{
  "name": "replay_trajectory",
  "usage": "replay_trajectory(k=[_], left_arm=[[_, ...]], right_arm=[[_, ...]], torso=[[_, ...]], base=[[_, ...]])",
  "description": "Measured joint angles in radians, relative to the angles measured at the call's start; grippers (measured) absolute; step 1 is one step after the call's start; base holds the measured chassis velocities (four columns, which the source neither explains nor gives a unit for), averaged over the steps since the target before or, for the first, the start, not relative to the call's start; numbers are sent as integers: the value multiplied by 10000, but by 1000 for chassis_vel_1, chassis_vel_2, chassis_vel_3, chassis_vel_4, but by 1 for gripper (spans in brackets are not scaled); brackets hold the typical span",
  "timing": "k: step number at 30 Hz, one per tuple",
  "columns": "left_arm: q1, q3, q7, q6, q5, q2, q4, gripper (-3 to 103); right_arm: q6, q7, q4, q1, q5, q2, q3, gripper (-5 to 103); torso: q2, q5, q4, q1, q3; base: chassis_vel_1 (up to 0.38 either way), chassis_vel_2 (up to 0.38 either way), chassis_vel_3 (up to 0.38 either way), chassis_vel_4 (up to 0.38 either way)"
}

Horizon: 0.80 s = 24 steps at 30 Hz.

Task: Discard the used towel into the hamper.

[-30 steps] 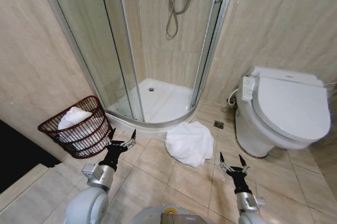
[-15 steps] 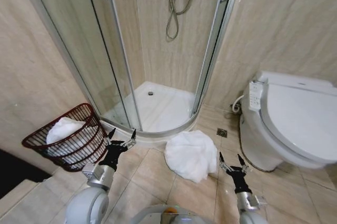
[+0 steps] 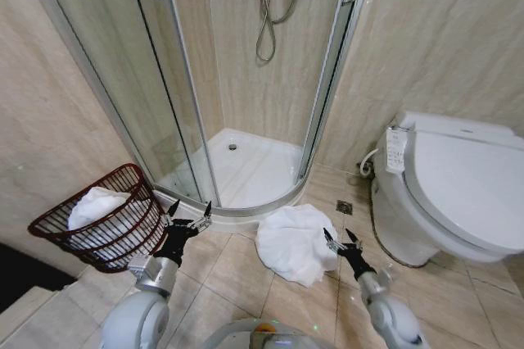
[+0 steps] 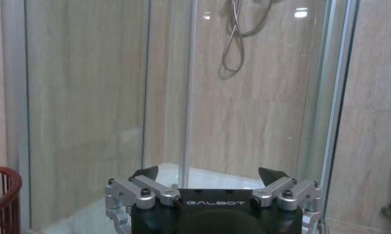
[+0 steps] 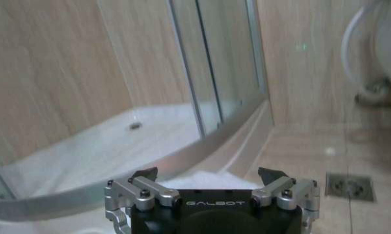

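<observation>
A crumpled white used towel lies on the tiled floor in front of the shower tray. The hamper, a dark reddish-brown wire basket, stands tilted at the left wall with white cloth inside; its rim also edges the left wrist view. My right gripper is open, its fingertips right at the towel's right edge, and a strip of the towel shows just past my right gripper in its wrist view. My left gripper is open and empty, beside the hamper's right side.
A glass shower enclosure with a white tray fills the corner ahead. A white toilet stands at the right, close to the towel. A floor drain sits between towel and toilet. Bare tile lies between my arms.
My right arm has swung left and forward, bringing its open gripper up to the towel's right edge. The head camera kept shifting slightly. The left gripper holds its place.
</observation>
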Motion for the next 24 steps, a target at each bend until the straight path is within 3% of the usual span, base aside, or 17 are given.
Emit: replay_trajectory(k=[12, 20, 24], left_arm=[[0, 0, 0, 0, 0, 0, 0, 100], [0, 0, 0, 0, 0, 0, 0, 100], [-1, 0, 0, 0, 0, 0, 0, 100]], right_arm=[[-511, 339, -1977, 1987, -438, 236, -1706, 100], [-968, 1206, -3639, 3380, -549, 690, -2677, 100], [-935, 1640, -4792, 3807, -1088, 985, -2860, 100]], torso=[[9, 1, 0, 0, 5], [12, 0, 2, 1, 7], [14, -1, -1, 2, 8]], base=[[0, 0, 0, 0], [0, 0, 0, 0], [0, 0, 0, 0]])
